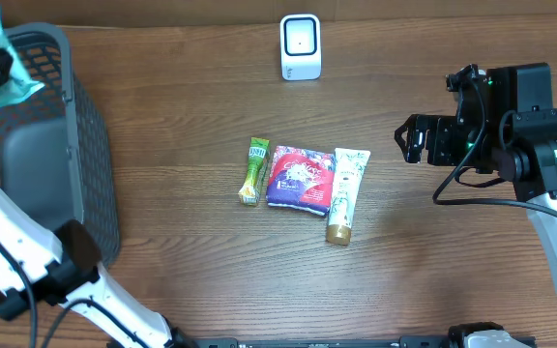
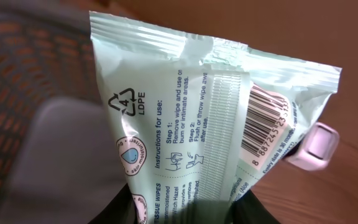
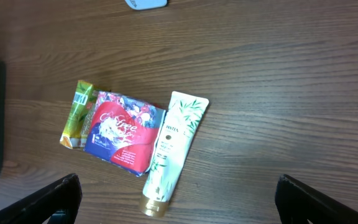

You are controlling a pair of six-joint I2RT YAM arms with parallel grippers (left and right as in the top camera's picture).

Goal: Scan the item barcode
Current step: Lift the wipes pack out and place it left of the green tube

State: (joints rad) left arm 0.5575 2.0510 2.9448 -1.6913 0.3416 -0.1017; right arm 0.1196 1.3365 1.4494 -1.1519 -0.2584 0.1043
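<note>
Where the basket (image 1: pixel 90 164) sits, left gripper (image 2: pixel 188 208) holds a wipes packet (image 2: pixel 185 106) above

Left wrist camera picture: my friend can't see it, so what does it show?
A pale green wipes packet fills the picture, with its barcode on the right side. Behind it are a gray basket and a brown wooden table.

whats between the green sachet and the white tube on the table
A purple floral packet lies between the green sachet and the white tube, all three side by side, seen in the overhead and right wrist views.
</note>
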